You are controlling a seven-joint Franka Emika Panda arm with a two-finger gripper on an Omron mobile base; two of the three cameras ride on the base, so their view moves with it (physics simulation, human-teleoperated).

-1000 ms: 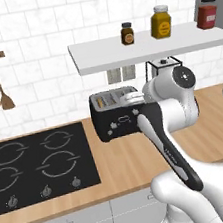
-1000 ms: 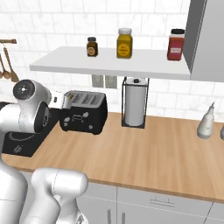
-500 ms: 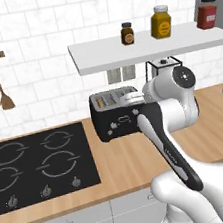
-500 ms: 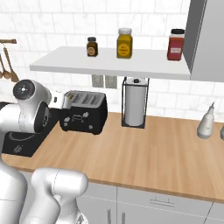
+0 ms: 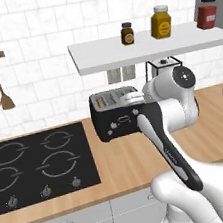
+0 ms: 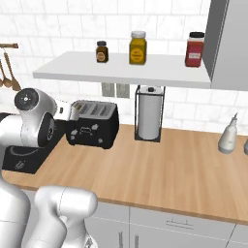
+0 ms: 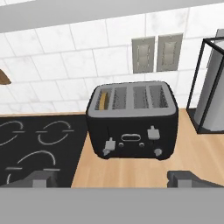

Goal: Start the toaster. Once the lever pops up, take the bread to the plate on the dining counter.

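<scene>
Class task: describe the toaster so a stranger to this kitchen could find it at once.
Look along the wood worktop under the white wall shelf. Between the black hob and the paper towel holder stands the toaster: black, boxy, with four slots on top, unlike its neighbours.

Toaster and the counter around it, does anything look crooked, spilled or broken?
Nothing stands out. The toaster sits upright on the wood worktop beside the hob, with the bread in its leftmost slot. The paper towel holder stands straight.

Arm bent forward at counter height — tool (image 7: 113, 178) level, jaws spread wide, nothing held.
</scene>
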